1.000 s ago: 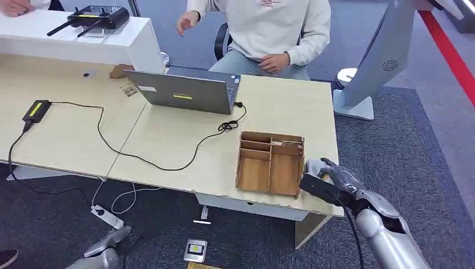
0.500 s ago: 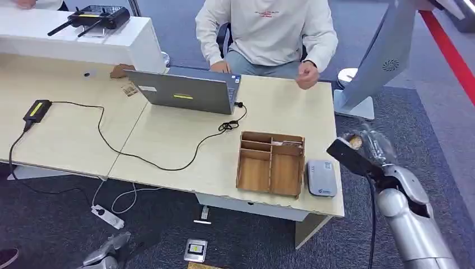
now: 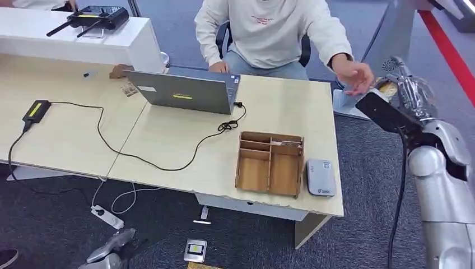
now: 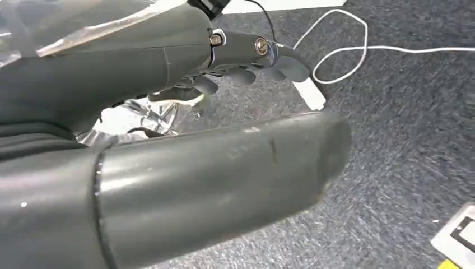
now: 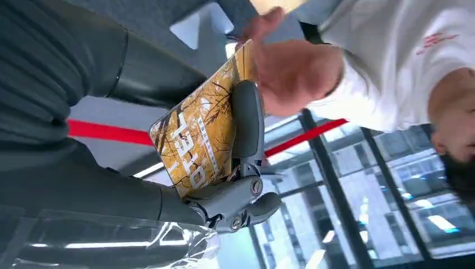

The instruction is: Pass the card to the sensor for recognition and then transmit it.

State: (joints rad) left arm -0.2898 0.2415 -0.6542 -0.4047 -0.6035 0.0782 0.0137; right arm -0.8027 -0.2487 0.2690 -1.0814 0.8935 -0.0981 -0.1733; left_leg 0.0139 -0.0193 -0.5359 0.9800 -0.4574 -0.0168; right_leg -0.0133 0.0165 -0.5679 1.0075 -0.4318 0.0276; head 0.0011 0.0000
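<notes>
My right hand (image 3: 400, 98) is raised beyond the desk's right edge and grips a gold and brown patterned card (image 5: 201, 129), which appears as a yellowish sliver (image 3: 387, 88) in the head view. A seated person in a white sweatshirt stretches a hand (image 3: 353, 75) toward it; that hand (image 5: 291, 73) is at the card's far edge, and I cannot tell whether it grips. The grey card sensor (image 3: 321, 177) lies bare on the desk's front right corner. My left hand (image 3: 109, 255) hangs low near the floor, its fingers (image 4: 241, 67) holding nothing.
A wooden compartment tray (image 3: 270, 162) sits just left of the sensor. A laptop (image 3: 182, 92) stands mid-desk, with a black cable (image 3: 140, 157) trailing to a small black device (image 3: 36, 109). A white stand (image 3: 358, 95) rises behind my right hand. A power strip (image 3: 106, 217) lies on the carpet.
My right hand lifted off the sensor at the desk's corner and rose up and to the right with the card. The person's arm extended toward it.
</notes>
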